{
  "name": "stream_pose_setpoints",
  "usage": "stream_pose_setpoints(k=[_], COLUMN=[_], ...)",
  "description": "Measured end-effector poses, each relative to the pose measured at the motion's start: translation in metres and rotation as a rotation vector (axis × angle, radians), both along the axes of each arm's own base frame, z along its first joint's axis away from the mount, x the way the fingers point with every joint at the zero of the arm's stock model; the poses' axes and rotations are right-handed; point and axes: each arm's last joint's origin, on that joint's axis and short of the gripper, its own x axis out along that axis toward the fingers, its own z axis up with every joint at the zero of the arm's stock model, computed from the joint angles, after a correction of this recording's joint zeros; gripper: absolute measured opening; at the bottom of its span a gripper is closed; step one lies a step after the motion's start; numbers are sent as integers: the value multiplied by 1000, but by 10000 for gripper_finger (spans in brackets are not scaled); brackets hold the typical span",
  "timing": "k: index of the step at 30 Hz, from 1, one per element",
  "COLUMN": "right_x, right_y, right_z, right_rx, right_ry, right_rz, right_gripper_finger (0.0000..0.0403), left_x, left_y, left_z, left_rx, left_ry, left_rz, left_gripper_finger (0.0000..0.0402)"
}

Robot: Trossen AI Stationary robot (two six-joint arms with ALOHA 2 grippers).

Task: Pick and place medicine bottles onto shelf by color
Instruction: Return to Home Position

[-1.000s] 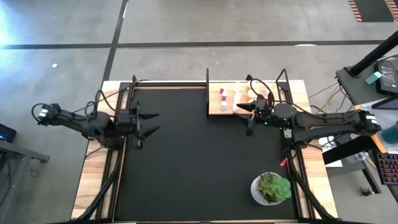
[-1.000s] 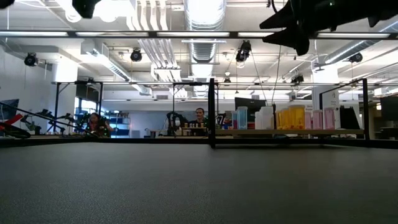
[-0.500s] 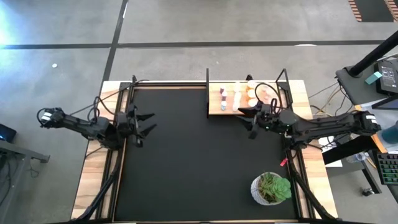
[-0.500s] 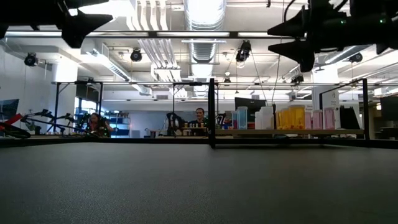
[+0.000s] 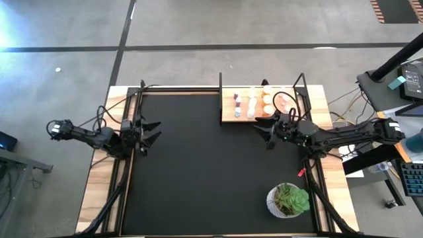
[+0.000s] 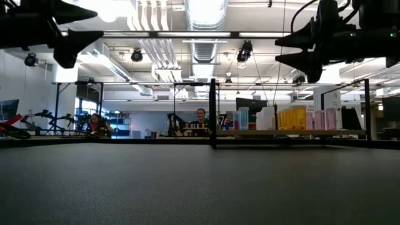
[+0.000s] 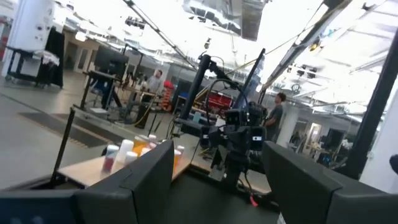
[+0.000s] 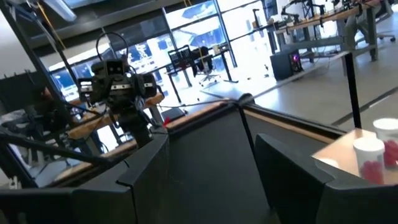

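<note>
While medicine bottles (image 5: 254, 102) line the shelf (image 5: 228, 115) at the far edge of the black mat (image 5: 205, 178), the left gripper (image 5: 156, 130) — at its left edge — and the right gripper (image 5: 262, 128), just beside the shelf, gape empty.

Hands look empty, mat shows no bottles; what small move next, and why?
Probably draw the open, empty right hand back from the light-wood rectangular shelf toward the right edge: the white-capped medicine bottles stand there, none on the black mat.
</note>
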Motion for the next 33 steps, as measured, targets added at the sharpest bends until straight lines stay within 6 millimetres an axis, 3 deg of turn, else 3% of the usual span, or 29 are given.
stream_pose_setpoints(k=[23,33], right_x=[-28,-27], right_y=[3,4], right_z=[-17,-35], right_rx=[19,35], right_ry=[-60,133], right_rz=[20,59], right_gripper_finger=[228,228], left_x=[1,4], left_y=[0,-1], left_z=[-7,-10], left_rx=[-14,-3], left_ry=[22,58], left_rz=[16,16], left_gripper_finger=[228,228])
